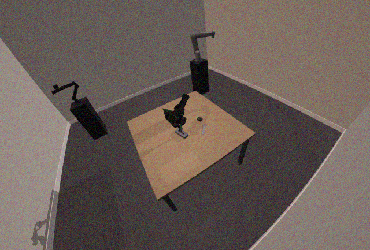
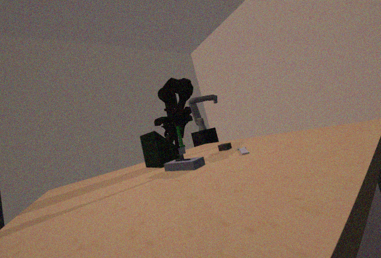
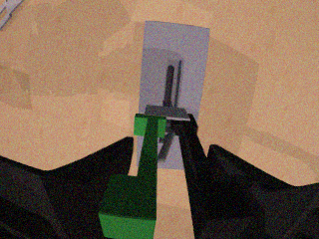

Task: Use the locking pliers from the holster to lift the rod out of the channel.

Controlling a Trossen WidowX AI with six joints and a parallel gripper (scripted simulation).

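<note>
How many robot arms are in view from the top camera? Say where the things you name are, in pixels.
3: the working arm point(image 1: 181, 107) point(image 2: 175, 110) at the table; a grey arm point(image 1: 195, 43) point(image 2: 196, 110) on a black pedestal behind it; a black arm point(image 1: 74, 90) on another pedestal, image left.

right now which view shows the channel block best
The wrist view: it looks down on the channel block, showing its top, with dark pieces over it. The exterior view gives its side walls, low and from afar; the top view shows it tiny, partly behind the pliers.
</note>
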